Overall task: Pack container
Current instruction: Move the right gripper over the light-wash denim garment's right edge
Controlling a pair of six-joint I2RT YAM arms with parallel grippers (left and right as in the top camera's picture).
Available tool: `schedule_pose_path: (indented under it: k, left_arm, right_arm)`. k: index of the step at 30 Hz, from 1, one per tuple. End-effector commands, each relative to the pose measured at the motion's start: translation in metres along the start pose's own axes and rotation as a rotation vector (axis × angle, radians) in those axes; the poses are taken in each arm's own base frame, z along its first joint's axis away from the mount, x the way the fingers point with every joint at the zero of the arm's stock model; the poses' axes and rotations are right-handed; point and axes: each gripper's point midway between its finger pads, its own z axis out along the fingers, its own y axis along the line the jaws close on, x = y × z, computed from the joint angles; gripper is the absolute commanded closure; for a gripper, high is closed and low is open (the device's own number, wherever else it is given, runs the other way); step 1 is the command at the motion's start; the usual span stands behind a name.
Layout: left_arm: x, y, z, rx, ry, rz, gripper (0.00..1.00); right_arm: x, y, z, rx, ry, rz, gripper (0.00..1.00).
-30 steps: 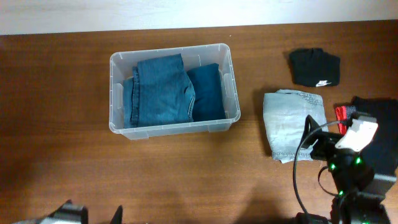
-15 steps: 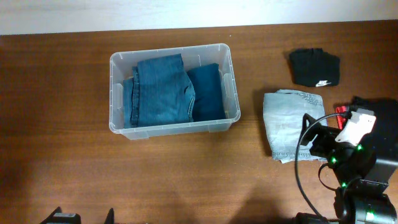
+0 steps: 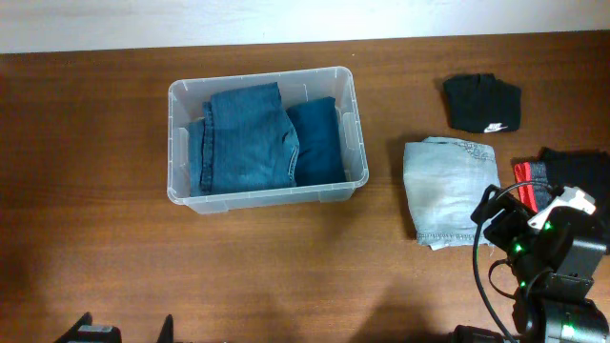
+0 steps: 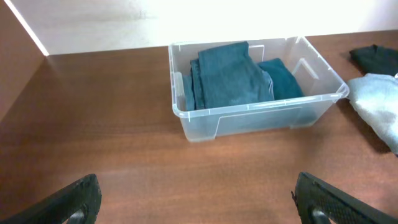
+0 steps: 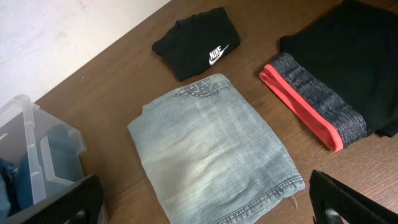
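A dark brown wooden table [image 3: 95, 143] with a fine grain fills nearly every view. A strip of white wall [image 3: 191, 19] runs along its far edge, and in the left wrist view the wall is washed out by bright light.

At the near left edge, the left gripper [image 4: 198, 202] hangs above bare wood. Its 2 black fingers [image 4: 78, 199] are spread wide at the lower corners of its own view, released, with only table between them.

The container [image 3: 272, 195] stands upright on the table, left of centre and nearer the far edge, its long side parallel to the wall. Inside lie 2 folded pieces: blue jeans [image 3: 243, 138] across the left and middle, and a darker teal piece [image 3: 316, 143] against the right wall, touching the jeans.

To the right, well apart from the container, a folded pale denim piece [image 3: 448, 191] lies flat on the wood. Beyond it, nearer the wall, is a folded black top [image 3: 482, 102] with a white Nike logo. Just beside the pale denim on the right lies a black garment [image 5: 348, 68] with a grey and red band [image 5: 298, 109].

The right gripper [image 5: 208, 202] hovers by the right edge of the pale denim, jaws wide apart and released, touching none of the clothes.
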Motion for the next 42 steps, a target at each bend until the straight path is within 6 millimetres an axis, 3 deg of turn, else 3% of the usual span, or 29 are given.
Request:
schedule_pose_path:
  k: [1,6,11,20,24,26,30,33,42]
  left_arm:
    - [-0.006,0.000,0.000,0.004,-0.028,0.004,0.01]
    - [-0.005,0.021,-0.001,-0.120,-0.019,0.002,0.00]
    - [-0.003,0.050,-0.007,-0.294,-0.012,0.000,0.01]
    - [-0.003,0.052,-0.007,-0.302,-0.011,0.000,0.00]
    - [0.004,0.051,-0.007,-0.301,0.020,0.004,0.01]
    - [0.012,0.051,-0.007,-0.300,0.051,0.007,0.00]
    - [0.034,0.050,-0.009,-0.296,0.144,0.018,0.00]
    - [0.055,0.049,-0.013,-0.292,0.232,0.027,0.01]
    - [0.057,0.049,-0.013,-0.292,0.240,0.028,0.00]
  right_arm:
    - [-0.009,0.000,-0.005,0.005,-0.028,0.015,0.02]
    - [-0.009,-0.005,-0.005,0.033,-0.030,0.056,0.02]
    - [-0.006,-0.047,0.002,0.226,-0.021,0.235,0.01]
    - [0.018,-0.059,0.036,0.164,0.210,0.425,0.01]
    - [0.018,-0.065,0.054,0.116,0.268,0.328,0.02]
    - [0.018,-0.058,0.064,0.051,0.293,0.253,0.02]
    - [0.015,-0.043,0.084,-0.084,0.321,0.147,0.01]
    - [0.013,-0.045,0.099,-0.107,0.321,0.116,0.01]
    - [0.015,-0.053,0.147,-0.154,0.339,0.061,0.02]
